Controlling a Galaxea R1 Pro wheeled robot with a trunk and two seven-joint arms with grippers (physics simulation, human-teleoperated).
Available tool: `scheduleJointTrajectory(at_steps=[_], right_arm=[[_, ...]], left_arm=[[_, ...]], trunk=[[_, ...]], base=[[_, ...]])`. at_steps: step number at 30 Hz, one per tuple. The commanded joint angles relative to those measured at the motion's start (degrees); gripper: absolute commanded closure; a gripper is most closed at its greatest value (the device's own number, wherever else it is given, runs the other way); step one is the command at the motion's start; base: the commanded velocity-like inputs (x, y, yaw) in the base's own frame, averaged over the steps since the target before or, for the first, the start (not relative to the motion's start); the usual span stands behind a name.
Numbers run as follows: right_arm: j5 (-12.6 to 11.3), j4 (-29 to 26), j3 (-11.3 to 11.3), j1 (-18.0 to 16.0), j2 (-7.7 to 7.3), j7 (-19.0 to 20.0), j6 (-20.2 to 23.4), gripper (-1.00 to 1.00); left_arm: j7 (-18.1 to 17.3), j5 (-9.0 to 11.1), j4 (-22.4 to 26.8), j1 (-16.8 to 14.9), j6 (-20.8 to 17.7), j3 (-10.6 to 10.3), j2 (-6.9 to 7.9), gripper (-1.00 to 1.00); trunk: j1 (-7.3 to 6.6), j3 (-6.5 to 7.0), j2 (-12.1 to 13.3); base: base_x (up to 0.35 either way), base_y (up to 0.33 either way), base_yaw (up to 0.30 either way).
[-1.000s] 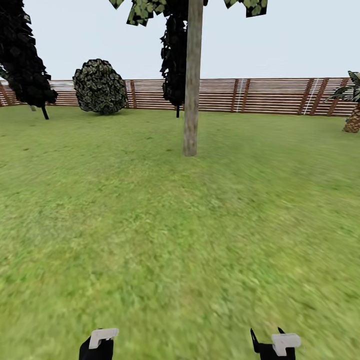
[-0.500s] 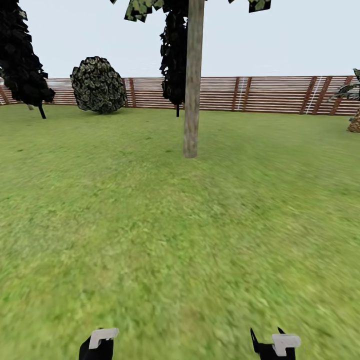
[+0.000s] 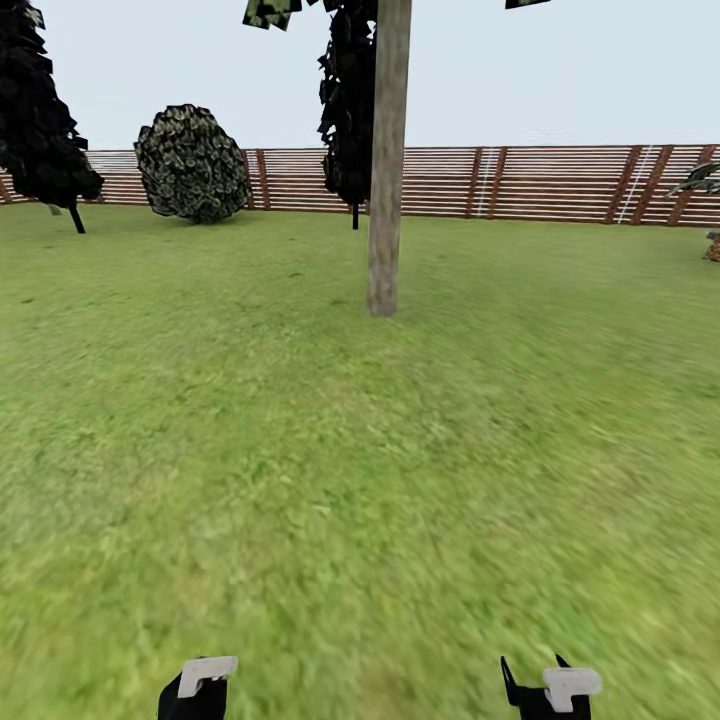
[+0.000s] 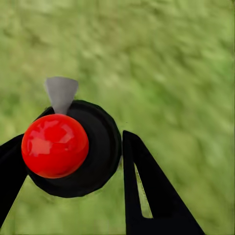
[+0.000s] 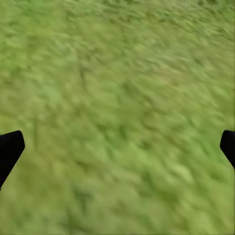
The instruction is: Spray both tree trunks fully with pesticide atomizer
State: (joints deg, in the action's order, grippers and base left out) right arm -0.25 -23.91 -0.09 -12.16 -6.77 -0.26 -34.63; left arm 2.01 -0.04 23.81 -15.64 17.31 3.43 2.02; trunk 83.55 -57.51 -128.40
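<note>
The left gripper (image 4: 73, 161) is closed around the pesticide atomizer (image 4: 68, 147): its two black fingers (image 4: 147, 191) flank a round black body topped by a glossy red ball, with a pale grey wedge-shaped nozzle beside the ball. The right gripper (image 5: 117, 147) stands wide apart and holds nothing; only its dark fingertips (image 5: 10, 149) show, over blurred grass. In the head view both wrists sit at the near edge of the lawn (image 3: 300, 480), the left gripper (image 3: 197, 690) and the right gripper (image 3: 545, 690) each carrying a small white bracket.

Ahead, a tree trunk (image 3: 386, 170) rises from the middle of the lawn, a smooth, pale grey-brown column with greenish mottling, leaning slightly. Dark ragged foliage hangs high beside it. A reddish-brown slatted fence (image 3: 540, 183) runs along the far edge. A round, dark, leafy bush (image 3: 192, 163) stands before it towards the far left corner, and a darker tree (image 3: 40, 120) stands further left.
</note>
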Motion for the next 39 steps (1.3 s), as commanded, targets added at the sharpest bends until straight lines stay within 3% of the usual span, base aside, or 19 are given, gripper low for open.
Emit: scheduleJointTrajectory(at_steps=[1, 39], right_arm=[[0.0, 0.0, 0.0, 0.0, 0.0, 0.0, 0.0, -1.0], [0.0, 0.0, 0.0, 0.0, 0.0, 0.0, 0.0, -1.0]], left_arm=[[0.0, 0.0, 0.0, 0.0, 0.0, 0.0, 0.0, 1.0], [0.0, 0.1, 0.0, 0.0, 0.0, 0.0, 0.16, 1.0]], trunk=[[0.0, 0.0, 0.0], [0.0, -0.01, 0.0]], base=[[0.341, 0.0, 0.0], [0.341, 0.0, 0.0]])
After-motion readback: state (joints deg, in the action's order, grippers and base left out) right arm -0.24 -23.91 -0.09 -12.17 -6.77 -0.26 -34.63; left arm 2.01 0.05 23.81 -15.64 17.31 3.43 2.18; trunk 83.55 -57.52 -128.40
